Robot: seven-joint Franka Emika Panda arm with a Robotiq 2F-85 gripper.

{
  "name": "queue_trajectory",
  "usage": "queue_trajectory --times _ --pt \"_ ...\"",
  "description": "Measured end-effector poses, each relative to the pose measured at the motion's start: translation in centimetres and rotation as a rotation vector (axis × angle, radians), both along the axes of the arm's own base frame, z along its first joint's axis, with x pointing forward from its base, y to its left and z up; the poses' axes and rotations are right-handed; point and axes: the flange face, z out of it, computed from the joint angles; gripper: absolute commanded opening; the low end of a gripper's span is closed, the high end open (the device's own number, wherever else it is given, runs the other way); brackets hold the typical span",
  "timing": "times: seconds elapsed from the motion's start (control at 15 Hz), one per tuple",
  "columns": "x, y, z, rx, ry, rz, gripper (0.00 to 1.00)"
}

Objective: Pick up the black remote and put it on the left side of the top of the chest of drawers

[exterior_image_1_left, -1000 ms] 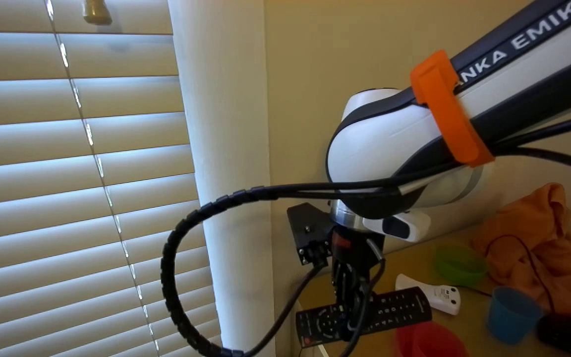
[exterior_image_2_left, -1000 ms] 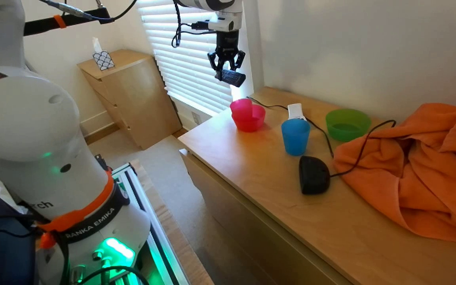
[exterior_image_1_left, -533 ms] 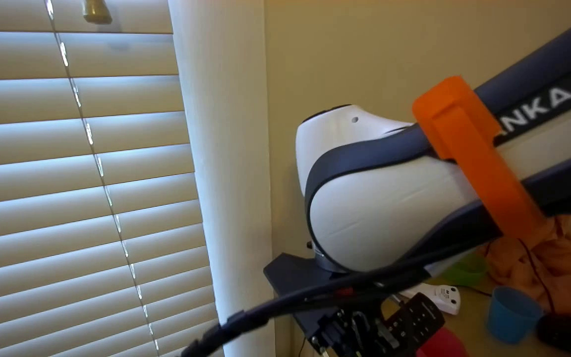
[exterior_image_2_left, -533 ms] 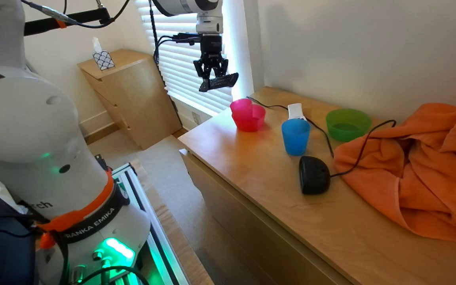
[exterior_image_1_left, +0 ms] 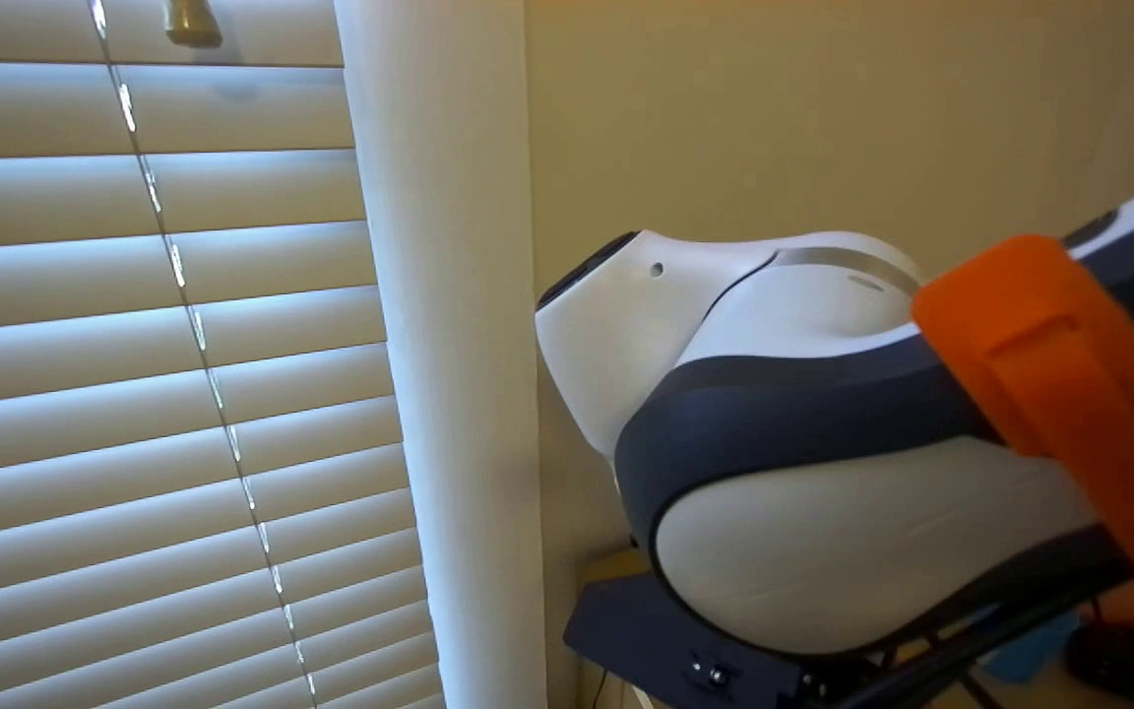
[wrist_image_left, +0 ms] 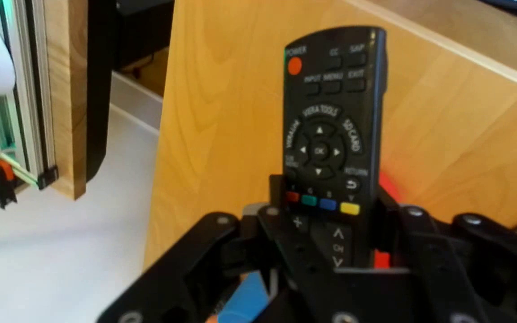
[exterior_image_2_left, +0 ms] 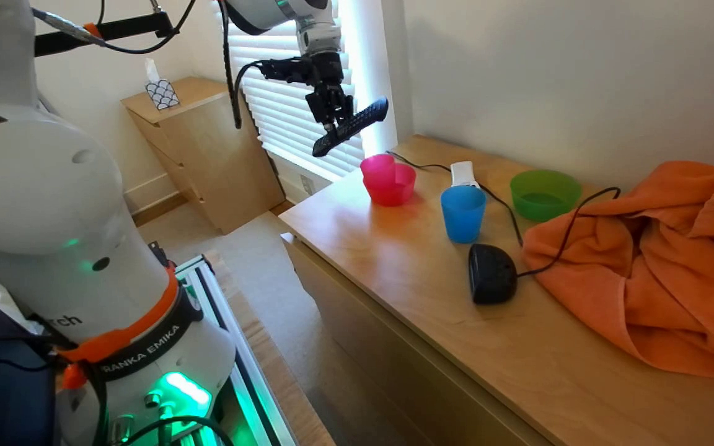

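Pick done AFAICT: remote [wrist_image_left: 328, 143] in air, tilted, not touching chest [exterior_image_2_left: 419, 272]; gripper [wrist_image_left: 332, 202] jaws closed on remote's long edges, approx mid-length. TBD: move to L side of top, lower, release.

Arm [exterior_image_1_left: 872, 537] outstretched, wrist [exterior_image_2_left: 321, 38] bent, gripper [wrist_image_left: 332, 204] pointing down (slightly tilted); fingers [wrist_image_left: 281, 233] clamped.
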Motion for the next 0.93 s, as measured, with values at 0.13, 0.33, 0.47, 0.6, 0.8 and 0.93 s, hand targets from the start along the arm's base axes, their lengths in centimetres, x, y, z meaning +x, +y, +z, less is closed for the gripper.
queue_trajectory --times 0.13,0.33,0.47,0.6,0.8,0.93 --pt "1.0 -0.8 0.7 -0.005 0.020 0.080 0.43" --pt "2.4 -1.8 1.3 0.016 0.032 0.108 0.18" --pt "2.5 -1.9 1.2 0.016 0.034 0.109 0.18" --pt "2.8 -1.6 0.9 0.030 0.065 0.182 0.18" --pt "4.3 -0.2 -0.2 0.071 0.105 0.336 0.18" --pt "5.4 0.9 -1.2 0.102 0.128 0.443 0.18"
